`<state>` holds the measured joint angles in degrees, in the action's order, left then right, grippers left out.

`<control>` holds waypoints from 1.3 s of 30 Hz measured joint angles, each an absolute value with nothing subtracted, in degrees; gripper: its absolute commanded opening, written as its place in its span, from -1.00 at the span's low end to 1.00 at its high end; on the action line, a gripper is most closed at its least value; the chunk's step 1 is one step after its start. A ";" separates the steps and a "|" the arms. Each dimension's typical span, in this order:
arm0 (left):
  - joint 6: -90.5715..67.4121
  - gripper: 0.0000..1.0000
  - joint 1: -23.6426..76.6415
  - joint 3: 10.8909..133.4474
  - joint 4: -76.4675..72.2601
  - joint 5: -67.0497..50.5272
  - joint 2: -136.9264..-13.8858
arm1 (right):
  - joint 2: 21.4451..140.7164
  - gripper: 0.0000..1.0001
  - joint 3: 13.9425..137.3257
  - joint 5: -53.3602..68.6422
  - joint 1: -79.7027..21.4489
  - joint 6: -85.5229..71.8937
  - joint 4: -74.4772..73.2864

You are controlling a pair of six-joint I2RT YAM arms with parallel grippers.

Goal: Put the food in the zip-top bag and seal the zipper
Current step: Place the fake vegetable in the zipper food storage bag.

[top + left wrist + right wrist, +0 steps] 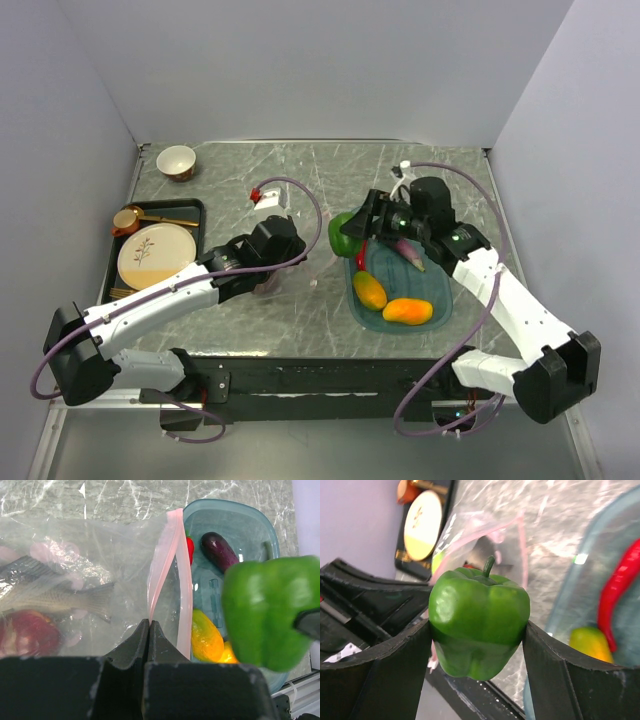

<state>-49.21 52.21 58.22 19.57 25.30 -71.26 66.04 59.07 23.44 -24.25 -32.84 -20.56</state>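
Your left gripper (149,625) is clamped tight on the pink zipper (170,555) at the mouth of the clear bag (100,550), and the strip's two halves stand parted just above the jaws. Inside the bag you can see a dark red apple (27,632) and what looks like a grey fish (55,597), though through the crinkled plastic it's hard to be sure.

Your right gripper (478,630) grips the green pepper (479,612) between both fingers. The pepper is stem up and off the table (300,170), hanging between the bag's mouth and the teal tray (250,517).

In that tray lie the eggplant (219,551), the red chili (620,590) and two mangoes (370,290) – one touching the other. Well off to the left, a cream plate (157,256) sits on a black tray (195,210).
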 measured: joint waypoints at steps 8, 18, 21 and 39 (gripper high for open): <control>-49.21 -0.99 52.21 58.22 19.55 25.30 -71.24 | 74.08 -0.18 60.90 23.97 -29.71 -32.71 -19.59; -49.21 -0.98 52.21 58.22 20.21 25.71 -69.41 | 81.89 -0.09 67.09 23.75 -30.55 -31.86 -20.97; -49.21 -0.99 52.18 58.22 20.27 25.93 -68.82 | 83.22 0.11 69.45 23.97 -30.79 -31.62 -21.10; -49.21 -0.98 52.18 58.22 20.40 26.83 -68.82 | 84.53 0.67 70.50 20.91 -32.53 -30.26 -24.75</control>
<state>-49.21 52.18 58.22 20.40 26.83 -68.82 84.53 70.50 20.91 -32.53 -30.26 -24.75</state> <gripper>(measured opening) 0.022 0.835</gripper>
